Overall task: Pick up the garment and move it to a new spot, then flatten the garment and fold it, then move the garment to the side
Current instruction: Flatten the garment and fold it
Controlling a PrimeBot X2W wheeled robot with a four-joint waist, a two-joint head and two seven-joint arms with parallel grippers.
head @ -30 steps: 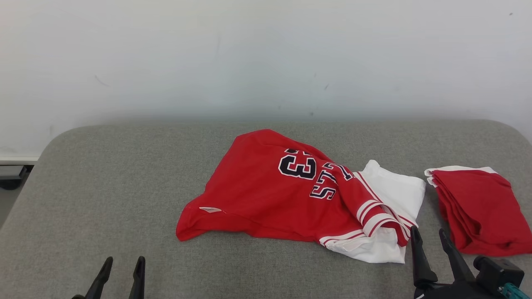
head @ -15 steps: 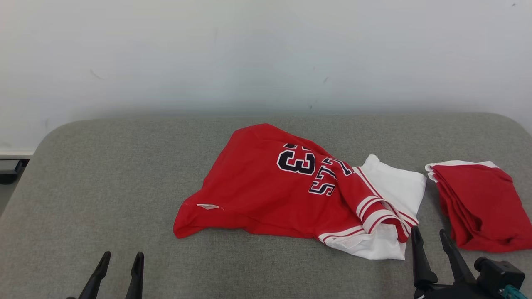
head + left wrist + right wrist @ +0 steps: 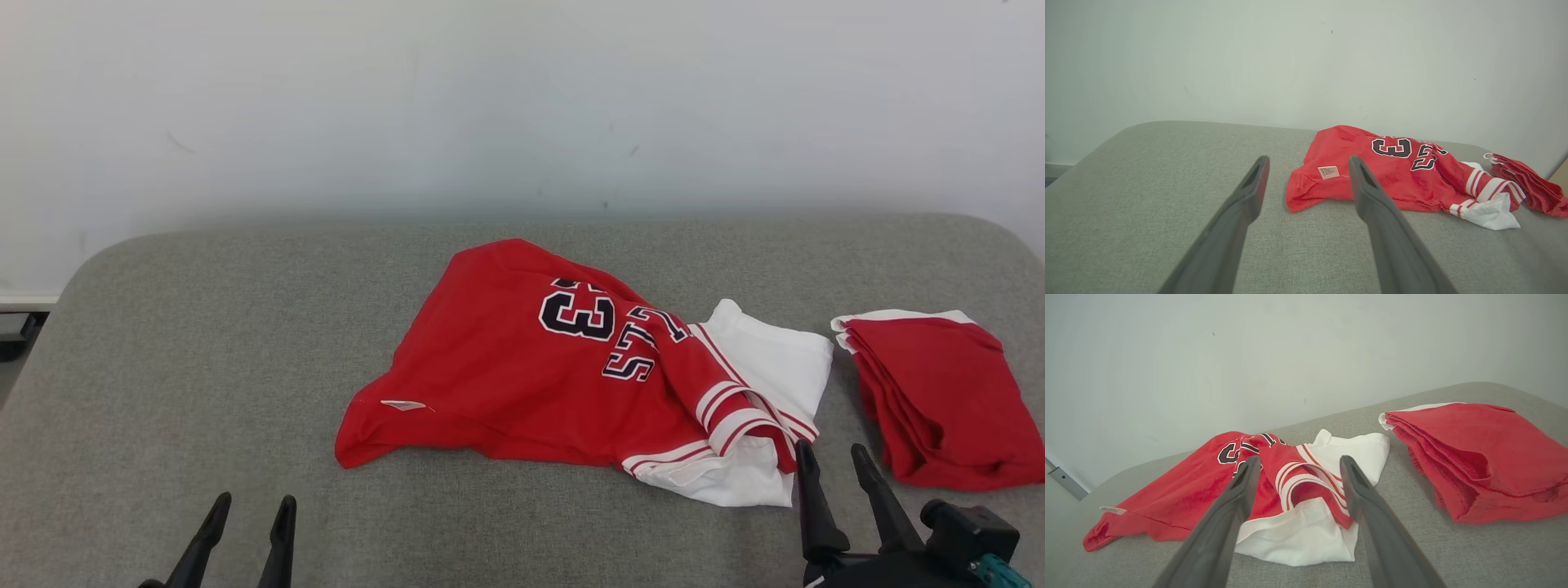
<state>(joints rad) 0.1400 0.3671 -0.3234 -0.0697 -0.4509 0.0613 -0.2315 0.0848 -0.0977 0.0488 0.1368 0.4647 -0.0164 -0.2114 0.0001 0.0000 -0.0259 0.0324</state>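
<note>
A crumpled red jersey, the garment point(image 3: 522, 376), lies in the middle of the grey padded table point(image 3: 204, 351), with dark numbers, red-and-white striped trim and a white part at its right end. Its labelled hem corner shows in the left wrist view on the garment point(image 3: 1372, 171). My left gripper point(image 3: 251, 510) stands open near the front edge, well left of and short of the hem. My right gripper point(image 3: 831, 457) is open too, its fingertips just short of the white trim; the right wrist view looks between open fingers onto the garment point(image 3: 1306, 490). Nothing is held.
A folded red and white garment pile point(image 3: 939, 392) lies at the table's right side, also seen as the pile point(image 3: 1478, 457) and the pile point(image 3: 1531, 188). A pale wall point(image 3: 522, 106) rises behind the table. Bare grey padding spreads to the left of the jersey.
The head camera has tilted, so the whole scene sits a little further left and higher in frame. Only the left gripper has moved slightly; the garments lie as before.
</note>
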